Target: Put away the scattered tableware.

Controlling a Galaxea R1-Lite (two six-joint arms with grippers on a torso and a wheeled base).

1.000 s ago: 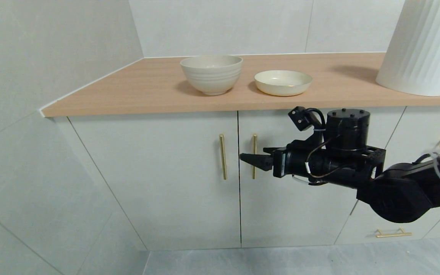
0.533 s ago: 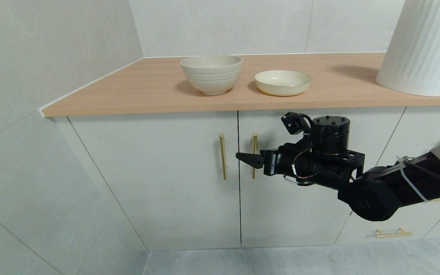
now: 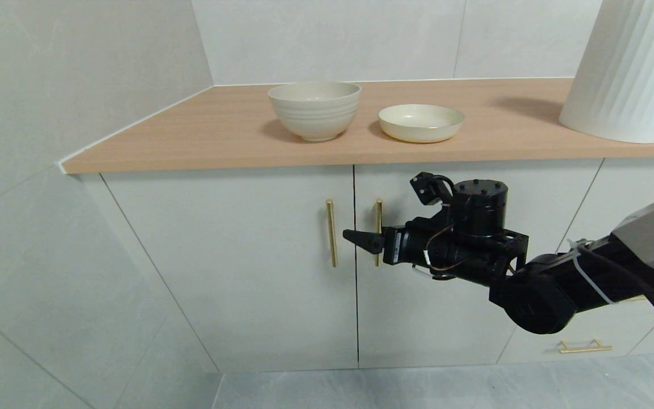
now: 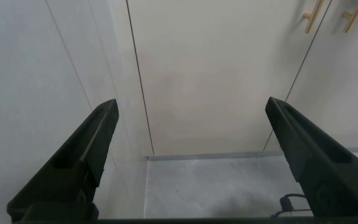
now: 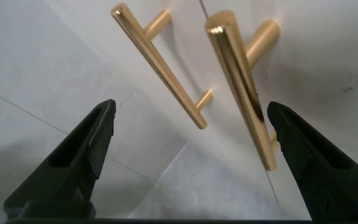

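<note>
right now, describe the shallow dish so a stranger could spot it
Look along the wooden countertop above the pale cabinet doors: two cream pieces sit apart near its middle. The shallow dish is the one toward the robot's right, nearer the tall white ribbed container. Unlike the deep ridged bowl beside it, it is low, wide and smooth.

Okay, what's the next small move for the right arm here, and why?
Probably ease the open right gripper forward until it straddles the right door's handle, then close. It sits just short of the handles, the cabinet is shut, and the bowl and dish sit on the counter.
</note>
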